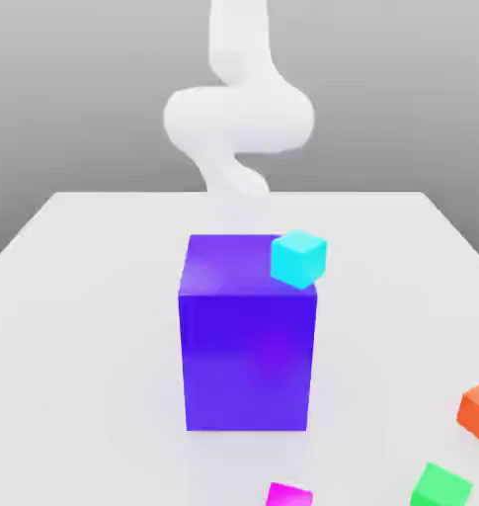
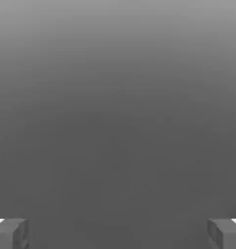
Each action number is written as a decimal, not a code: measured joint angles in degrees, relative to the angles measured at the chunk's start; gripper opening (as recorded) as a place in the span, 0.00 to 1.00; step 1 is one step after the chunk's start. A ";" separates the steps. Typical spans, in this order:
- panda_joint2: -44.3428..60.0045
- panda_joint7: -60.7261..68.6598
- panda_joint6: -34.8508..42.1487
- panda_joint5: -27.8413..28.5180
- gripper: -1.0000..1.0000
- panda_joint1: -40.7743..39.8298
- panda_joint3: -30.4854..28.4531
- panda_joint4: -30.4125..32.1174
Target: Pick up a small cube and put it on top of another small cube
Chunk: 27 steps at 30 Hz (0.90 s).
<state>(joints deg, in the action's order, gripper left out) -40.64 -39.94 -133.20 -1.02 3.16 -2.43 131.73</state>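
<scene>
Between the claw's (image 2: 118, 233) widely spread fingers (image 2: 10, 232) nothing is gripped. Well apart from the claw, at the near edge of the white surface (image 1: 85, 326), lie the magenta cube (image 1: 288, 494) and the green cube (image 1: 441, 485), in front of the tall purple block (image 1: 248, 346).
</scene>
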 joint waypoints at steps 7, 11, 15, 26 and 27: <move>14.80 17.70 -4.06 -4.18 0.50 7.83 -6.23 -0.14; 23.13 28.04 -6.27 -7.16 0.50 11.19 -8.81 -0.24; 31.50 38.41 -8.44 -10.18 0.50 13.32 -10.12 -0.35; 53.33 62.02 -15.31 -11.50 0.50 14.14 -8.62 -0.34; 55.16 63.57 -16.04 -10.77 0.50 14.08 -8.46 -0.29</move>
<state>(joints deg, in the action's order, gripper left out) 14.52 23.63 -149.24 -11.79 17.24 -10.89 131.43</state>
